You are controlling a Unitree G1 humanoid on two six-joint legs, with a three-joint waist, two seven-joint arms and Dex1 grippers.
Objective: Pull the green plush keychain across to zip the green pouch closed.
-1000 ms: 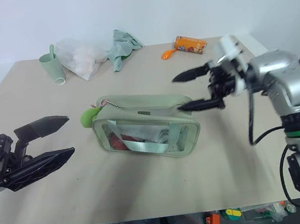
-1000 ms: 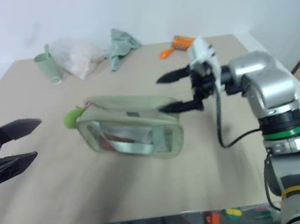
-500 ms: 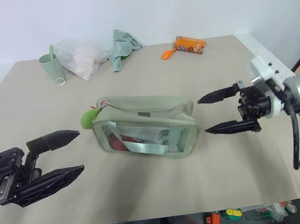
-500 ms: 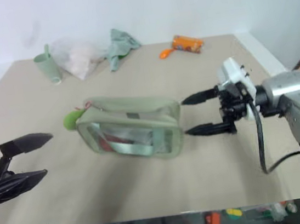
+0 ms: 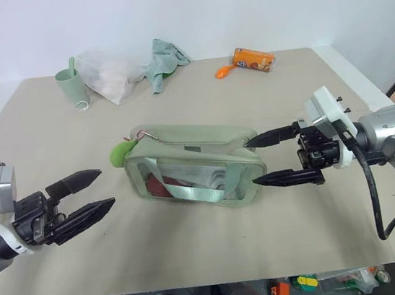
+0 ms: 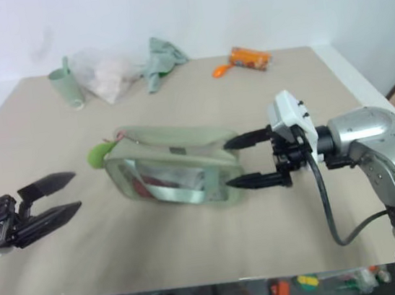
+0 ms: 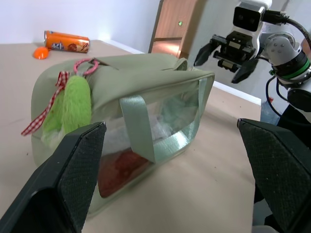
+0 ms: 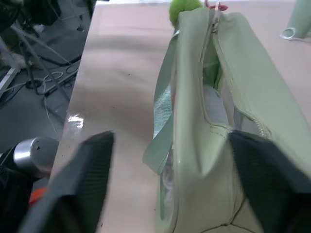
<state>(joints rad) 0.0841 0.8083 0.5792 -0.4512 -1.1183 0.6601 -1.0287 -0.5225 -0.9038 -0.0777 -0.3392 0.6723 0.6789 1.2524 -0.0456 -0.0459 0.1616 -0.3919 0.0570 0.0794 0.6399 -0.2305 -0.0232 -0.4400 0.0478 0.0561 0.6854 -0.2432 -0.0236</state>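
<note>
Down and in comes the right gripper (image 5: 270, 158), from above the pouch's right end a second ago to level with that end now, its two black fingers straddling the corner of the green pouch (image 5: 194, 165), one tip at the top seam, the other low by the front face. Its jaws remain apart, and nothing is clamped between them. Over on the other side the left gripper (image 5: 95, 191) has dropped lower, spread wide and empty, pointing at the pouch's left end and well apart from it.

That pouch sits mid-desk, a pale sage fabric box with a clear window on its front, a green webbing strap looping across that window, something red and something white inside. Along the top the zipper still gapes in the right wrist view. At the left end hangs the green plush keychain (image 7: 73, 108), a fuzzy lime charm on a pink ring with a red-and-white checked ribbon, touching the pouch's end wall.
</note>
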